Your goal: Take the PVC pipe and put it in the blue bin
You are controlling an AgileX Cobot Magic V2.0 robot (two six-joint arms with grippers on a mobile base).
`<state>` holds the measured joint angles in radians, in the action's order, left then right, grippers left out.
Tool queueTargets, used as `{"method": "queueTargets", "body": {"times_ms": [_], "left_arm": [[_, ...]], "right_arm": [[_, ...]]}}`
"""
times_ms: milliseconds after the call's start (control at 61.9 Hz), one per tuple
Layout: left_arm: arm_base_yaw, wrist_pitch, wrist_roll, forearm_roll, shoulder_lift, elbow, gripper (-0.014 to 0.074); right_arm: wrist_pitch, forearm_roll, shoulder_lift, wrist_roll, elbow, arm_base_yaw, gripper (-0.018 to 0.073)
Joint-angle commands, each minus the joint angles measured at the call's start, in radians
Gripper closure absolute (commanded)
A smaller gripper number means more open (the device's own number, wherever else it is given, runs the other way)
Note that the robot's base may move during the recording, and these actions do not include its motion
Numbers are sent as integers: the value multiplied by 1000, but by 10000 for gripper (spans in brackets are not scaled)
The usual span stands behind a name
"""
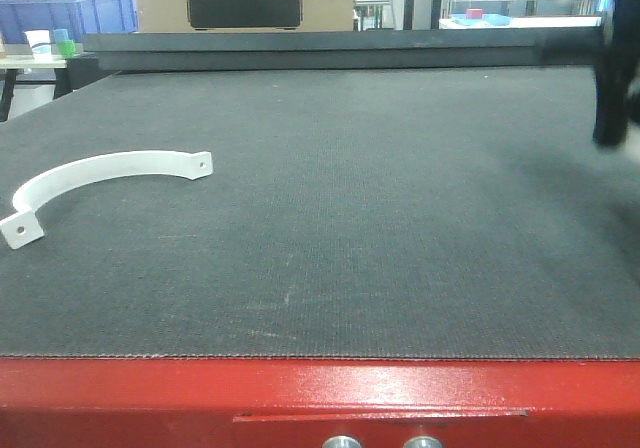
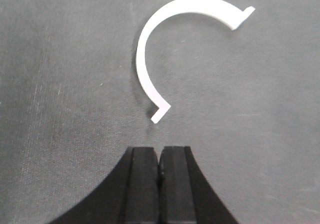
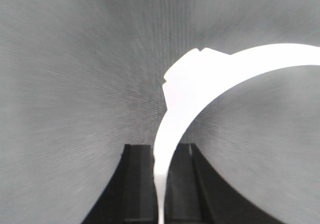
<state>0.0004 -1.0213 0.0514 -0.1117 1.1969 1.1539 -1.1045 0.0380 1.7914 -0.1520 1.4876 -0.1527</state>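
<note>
The dark grey textured worktop (image 1: 380,218) carries one white curved PVC pipe piece (image 1: 110,164), lying loose at its left side. The blue plastic bin (image 1: 70,13) stands beyond the far left corner. The right tool (image 3: 162,156) is clamped on a second white curved piece (image 3: 185,99), lifted but not yet binned. The left tool (image 2: 159,156) is clenched on nothing, just short of the loose piece. Both deliveries seem to remain.

White PVC clamp (image 1: 130,163) on dark mat (image 1: 400,218)
</note>
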Motion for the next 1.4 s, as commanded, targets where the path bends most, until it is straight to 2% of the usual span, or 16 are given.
{"method": "queueTargets", "body": {"times_ms": [0, 194, 436, 694, 791, 904, 1033, 1388], "left_arm": [[3, -76, 7, -11, 44, 75, 708], [3, -184, 7, 10, 234, 226, 708], [3, -193, 7, 61, 490, 413, 708], [3, -183, -42, 61, 642, 457, 702], [3, -176, -51, 61, 670, 457, 624], [3, -156, -51, 44, 693, 457, 464], [3, -148, -51, 20, 710, 457, 338], [-45, -127, -45, 38, 796, 457, 335]], "right_arm": [[-14, -5, -68, 12, 11, -13, 728], [-23, -5, -145, 13, 13, -30, 728], [-36, -3, -170, 13, 13, -30, 728], [-39, -3, -170, 13, 13, -30, 728], [-39, -3, -170, 13, 13, -30, 728], [-43, -3, -170, 13, 13, -30, 728], [-43, -3, -170, 13, 11, -30, 728], [-49, -1, -169, 13, 11, -30, 728]]}}
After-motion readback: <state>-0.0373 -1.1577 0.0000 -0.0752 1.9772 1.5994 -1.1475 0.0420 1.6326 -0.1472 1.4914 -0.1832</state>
